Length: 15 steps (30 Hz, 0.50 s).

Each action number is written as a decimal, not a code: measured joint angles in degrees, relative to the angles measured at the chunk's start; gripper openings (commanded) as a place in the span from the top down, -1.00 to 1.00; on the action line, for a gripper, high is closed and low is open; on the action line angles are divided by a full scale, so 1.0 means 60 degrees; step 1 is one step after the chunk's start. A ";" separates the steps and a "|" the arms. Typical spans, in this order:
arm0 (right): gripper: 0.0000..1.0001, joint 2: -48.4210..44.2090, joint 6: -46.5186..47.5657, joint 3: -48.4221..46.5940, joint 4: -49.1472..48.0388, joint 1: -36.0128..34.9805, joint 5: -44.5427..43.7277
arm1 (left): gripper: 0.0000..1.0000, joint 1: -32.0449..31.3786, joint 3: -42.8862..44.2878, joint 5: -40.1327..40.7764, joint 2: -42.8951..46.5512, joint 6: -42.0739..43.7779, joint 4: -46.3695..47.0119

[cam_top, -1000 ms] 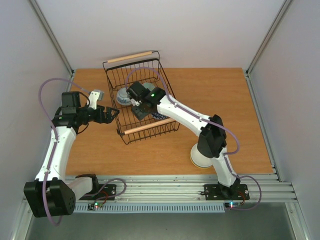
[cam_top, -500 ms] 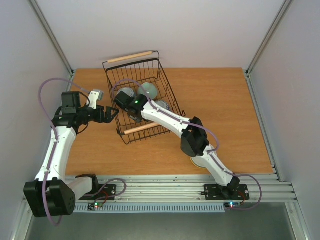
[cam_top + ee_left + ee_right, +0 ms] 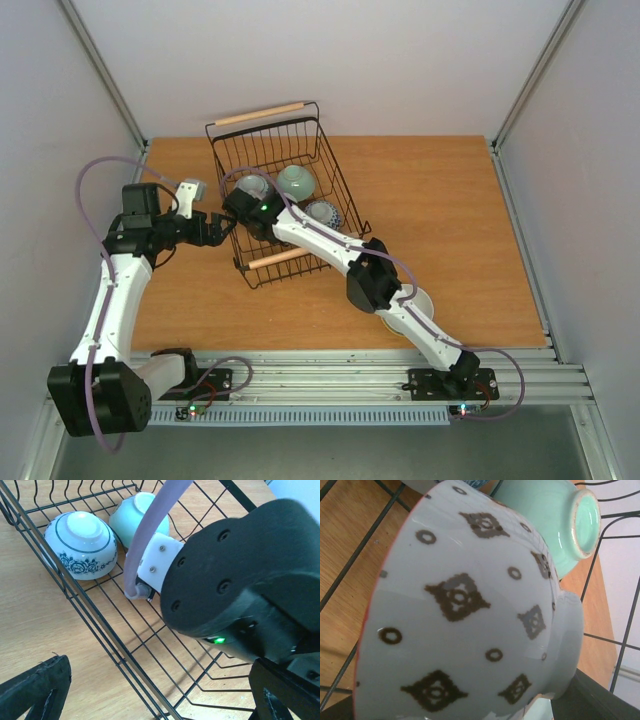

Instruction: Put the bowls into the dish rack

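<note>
The black wire dish rack (image 3: 325, 165) stands at the back middle of the table. In it are a mint green bowl (image 3: 296, 182), a blue-and-white bowl (image 3: 250, 187) and another blue-patterned bowl (image 3: 323, 213). My right gripper (image 3: 247, 207) reaches into the rack's left part. It is shut on a white bowl with dark diamond marks and a red rim (image 3: 460, 620), which fills its wrist view beside the mint bowl (image 3: 555, 520). My left gripper (image 3: 216, 229) is open just outside the rack's left wall (image 3: 95, 625). Its view shows the upturned blue-and-white bowl (image 3: 80, 542) and mint bowl (image 3: 137, 515).
A cream bowl (image 3: 415, 303) sits on the table near the front edge, partly under my right arm. The right wrist housing (image 3: 240, 580) looms large in the left wrist view. White walls enclose the table on three sides.
My right arm has swung left across the rack with its bowl, uncovering the mint green and blue-patterned bowls. The left arm has not moved.
</note>
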<state>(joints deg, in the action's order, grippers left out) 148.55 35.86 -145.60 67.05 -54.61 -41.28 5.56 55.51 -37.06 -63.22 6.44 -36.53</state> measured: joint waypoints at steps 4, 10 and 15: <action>0.68 0.0331 0.0219 -0.0317 0.0073 -0.0004 -0.0142 | -0.93 0.0000 0.0000 0.0018 0.0033 -0.0004 0.0011; -0.02 0.0630 0.0415 -0.0528 0.0098 0.0004 -0.0375 | -0.91 0.0000 0.0000 0.0069 0.0051 -0.0004 0.0018; -0.61 0.0630 0.0408 -0.0543 0.0160 0.0000 -0.0321 | -0.90 0.0000 0.0000 0.0073 0.0055 -0.0004 0.0018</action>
<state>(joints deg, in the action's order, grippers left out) 152.33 38.30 -148.86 68.01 -54.61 -43.20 5.56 55.51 -36.62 -62.89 6.42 -36.42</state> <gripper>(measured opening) 0.672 0.952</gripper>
